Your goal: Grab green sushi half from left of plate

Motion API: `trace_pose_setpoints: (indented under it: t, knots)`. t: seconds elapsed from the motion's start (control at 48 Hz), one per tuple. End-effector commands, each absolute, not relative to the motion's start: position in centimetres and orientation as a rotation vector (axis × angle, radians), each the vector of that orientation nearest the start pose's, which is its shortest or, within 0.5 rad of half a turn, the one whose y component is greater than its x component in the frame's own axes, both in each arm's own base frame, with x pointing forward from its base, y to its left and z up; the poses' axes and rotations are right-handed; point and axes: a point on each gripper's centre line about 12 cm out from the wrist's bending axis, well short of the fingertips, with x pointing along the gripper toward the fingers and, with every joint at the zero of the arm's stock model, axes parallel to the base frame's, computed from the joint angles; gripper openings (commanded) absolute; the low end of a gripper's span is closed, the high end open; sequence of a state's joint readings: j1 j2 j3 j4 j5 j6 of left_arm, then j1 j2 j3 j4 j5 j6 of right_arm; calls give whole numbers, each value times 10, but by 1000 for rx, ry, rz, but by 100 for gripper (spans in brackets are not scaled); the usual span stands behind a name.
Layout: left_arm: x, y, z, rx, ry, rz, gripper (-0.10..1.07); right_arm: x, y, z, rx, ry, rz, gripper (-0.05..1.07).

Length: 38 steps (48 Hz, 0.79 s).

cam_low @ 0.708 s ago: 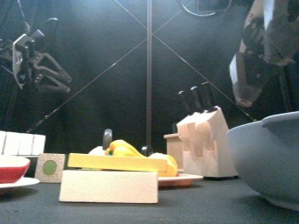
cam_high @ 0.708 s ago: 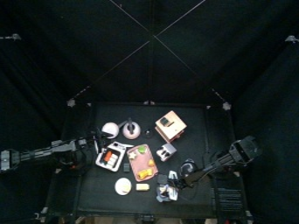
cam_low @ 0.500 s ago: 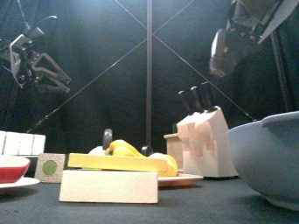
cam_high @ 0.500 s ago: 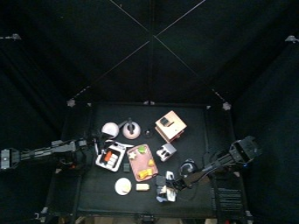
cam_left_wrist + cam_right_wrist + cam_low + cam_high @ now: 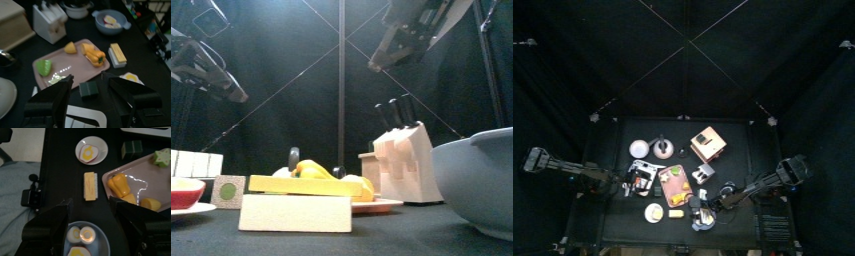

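Observation:
The green sushi half (image 5: 89, 89) is a small dark green block lying between the pink tray (image 5: 50, 56) and a white plate (image 5: 85, 118). It also shows in the front view (image 5: 229, 188) and the right wrist view (image 5: 133, 147). My left gripper (image 5: 88, 80) is open and empty, and hangs above the white tray, to the left of the sushi half. In the top view the left gripper (image 5: 631, 182) is at the table's left. My right gripper (image 5: 93, 203) is open and empty above a blue bowl, at the table's front (image 5: 714, 203).
The pink tray holds a green leaf piece (image 5: 43, 67) and orange pieces (image 5: 93, 52). A blue bowl with egg halves (image 5: 83, 238) and a small plate with an egg (image 5: 90, 150) lie near the right gripper. A knife block (image 5: 401, 160) stands mid-table and a white block (image 5: 294, 212) at the front.
The left arm has swung so that its gripper is further over the plate side. The right gripper has moved left and, in the front view, higher.

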<state>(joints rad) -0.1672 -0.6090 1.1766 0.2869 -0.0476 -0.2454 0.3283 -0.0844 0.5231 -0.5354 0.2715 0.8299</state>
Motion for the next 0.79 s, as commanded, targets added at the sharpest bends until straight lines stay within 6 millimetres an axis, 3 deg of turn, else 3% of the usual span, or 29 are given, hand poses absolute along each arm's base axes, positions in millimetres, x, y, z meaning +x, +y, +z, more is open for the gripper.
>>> trace_pose_setpoints:
  t: [0.0, 0.333, 0.771]
  knots:
    - [245, -43, 190, 75, 540, -184, 97, 379, 113, 252, 161, 601, 112, 92]
    - [264, -46, 161, -30, 685, -136, 100, 360, 106, 267, 182, 476, 196, 92]
    - [286, -43, 150, 19, 993, -54, 100, 329, 80, 288, 139, 264, 291, 92]
